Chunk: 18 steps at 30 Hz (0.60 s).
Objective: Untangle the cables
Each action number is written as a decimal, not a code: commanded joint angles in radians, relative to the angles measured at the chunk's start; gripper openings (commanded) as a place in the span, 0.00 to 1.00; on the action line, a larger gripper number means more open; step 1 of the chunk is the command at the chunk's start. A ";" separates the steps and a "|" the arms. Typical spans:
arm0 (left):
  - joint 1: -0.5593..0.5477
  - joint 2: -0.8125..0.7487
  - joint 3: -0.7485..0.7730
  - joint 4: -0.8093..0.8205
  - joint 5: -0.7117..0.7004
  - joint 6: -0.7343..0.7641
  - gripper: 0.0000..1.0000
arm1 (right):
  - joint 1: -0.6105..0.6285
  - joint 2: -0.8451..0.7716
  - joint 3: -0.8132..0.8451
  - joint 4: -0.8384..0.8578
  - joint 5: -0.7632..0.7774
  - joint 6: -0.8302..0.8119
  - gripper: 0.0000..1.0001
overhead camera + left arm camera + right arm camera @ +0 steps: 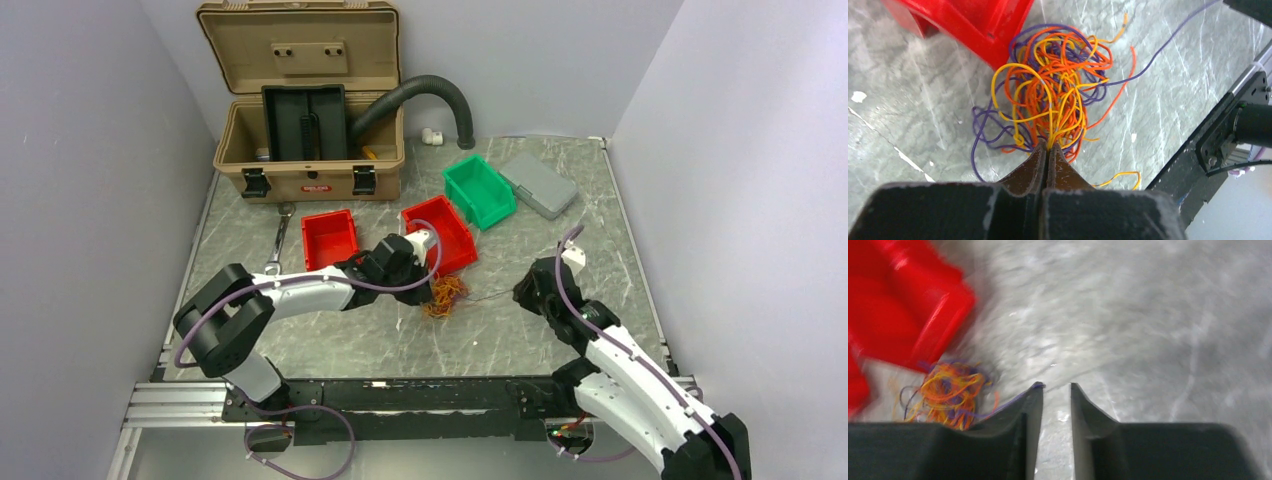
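The cables (1048, 95) lie in a messy ball of orange, yellow and purple on the counter (908, 100). The ball sits right by the corner of a red bin (973, 25). The left hand (1048, 148) is pressed together, pinching a few strands at the ball's near edge. The right hand (1055, 387) is spread a little, with nothing in between. One purple strand touches a fingertip (1034, 395). Farther back stand a second red bin (330, 238), a green bin (480, 190), a grey box (538, 184) and a tan case (310, 100).

Motion blur: red plastic bin (903, 305) cut off upper-left of right claw (1055, 385); tangled thin orange-yellow-purple wires (948, 390) smeared, partly behind its finger (1018, 430).
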 commanded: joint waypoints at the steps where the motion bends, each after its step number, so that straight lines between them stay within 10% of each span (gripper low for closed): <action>1: 0.005 -0.018 -0.045 0.088 0.105 0.011 0.00 | 0.000 -0.072 -0.038 0.239 -0.313 -0.206 0.50; 5: 0.005 -0.006 -0.055 0.114 0.124 0.001 0.00 | 0.002 -0.061 -0.073 0.370 -0.530 -0.226 0.73; 18: 0.005 -0.008 -0.054 0.115 0.145 0.003 0.00 | 0.076 0.248 -0.148 0.775 -0.700 -0.160 0.65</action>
